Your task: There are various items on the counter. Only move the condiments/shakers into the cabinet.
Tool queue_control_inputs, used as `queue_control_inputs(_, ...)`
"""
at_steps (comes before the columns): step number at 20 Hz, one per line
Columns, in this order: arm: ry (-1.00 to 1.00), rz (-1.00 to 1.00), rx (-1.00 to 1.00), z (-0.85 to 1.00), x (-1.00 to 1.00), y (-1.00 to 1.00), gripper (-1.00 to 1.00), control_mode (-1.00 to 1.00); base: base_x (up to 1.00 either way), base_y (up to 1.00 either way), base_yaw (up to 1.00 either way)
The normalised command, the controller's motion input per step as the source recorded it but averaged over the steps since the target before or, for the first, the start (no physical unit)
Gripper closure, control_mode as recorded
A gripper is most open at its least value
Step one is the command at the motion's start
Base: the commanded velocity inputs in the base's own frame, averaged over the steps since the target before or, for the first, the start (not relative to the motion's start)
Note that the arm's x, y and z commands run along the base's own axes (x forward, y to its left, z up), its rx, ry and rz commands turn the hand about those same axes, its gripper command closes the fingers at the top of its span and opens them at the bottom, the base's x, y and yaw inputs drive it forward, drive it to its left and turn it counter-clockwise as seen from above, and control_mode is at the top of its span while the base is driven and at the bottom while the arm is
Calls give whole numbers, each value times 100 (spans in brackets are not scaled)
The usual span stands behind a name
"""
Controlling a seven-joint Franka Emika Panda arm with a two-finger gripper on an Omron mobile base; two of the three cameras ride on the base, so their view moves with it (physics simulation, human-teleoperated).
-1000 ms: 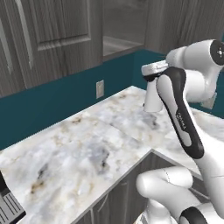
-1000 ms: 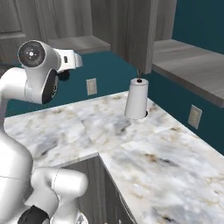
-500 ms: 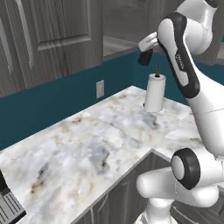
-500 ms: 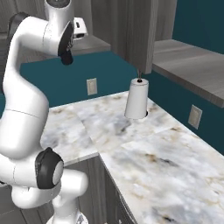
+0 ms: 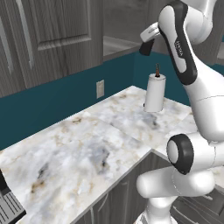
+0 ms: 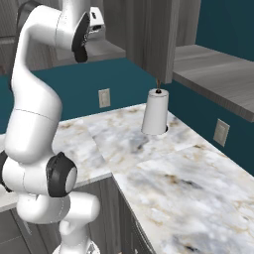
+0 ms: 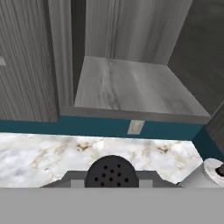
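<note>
- Shaker (image 7: 111,171) sitting between the jaws is showing its perforated black top alone; its body is being hidden below.
- Paper towel roll (image 7: 209,174) is being cut off at the frame edge.

- The surface (image 5: 92,144) looks like polished marble, white-grey with brown and grey veins.
- The cabinet (image 7: 131,30) is dark grey wood-grain, matt; its shelf (image 7: 131,89) is flat and pale grey.
- The paper towel roll (image 6: 155,113) is plain matt white.
- The shaker top (image 7: 111,171) is dull black and perforated.

Kitchen: marble counter (image 5: 83,144), wall cabinet (image 7: 131,87)
</note>
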Motion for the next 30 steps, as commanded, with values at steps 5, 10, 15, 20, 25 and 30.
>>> queue_control_inputs(5, -26, -3, 1, -2, 47, 8, 100, -100, 0, 0, 0)
queue_control_inputs(10, -4, -2, 2, 0, 60, 18, 100, -100, 0, 0, 0)
queue_control_inputs(15, 0, -7, -3, -3, 66, 15, 100, -100, 0, 0, 0)
queue_control_inputs(20, 0, -2, 7, -1, 60, 16, 100, -100, 0, 0, 0)
queue_control_inputs(25, 2, 0, 19, 0, 33, 0, 100, -100, 0, 0, 0)
queue_control_inputs(30, 9, 0, 3, -1, 18, 9, 100, -100, 0, 0, 0)
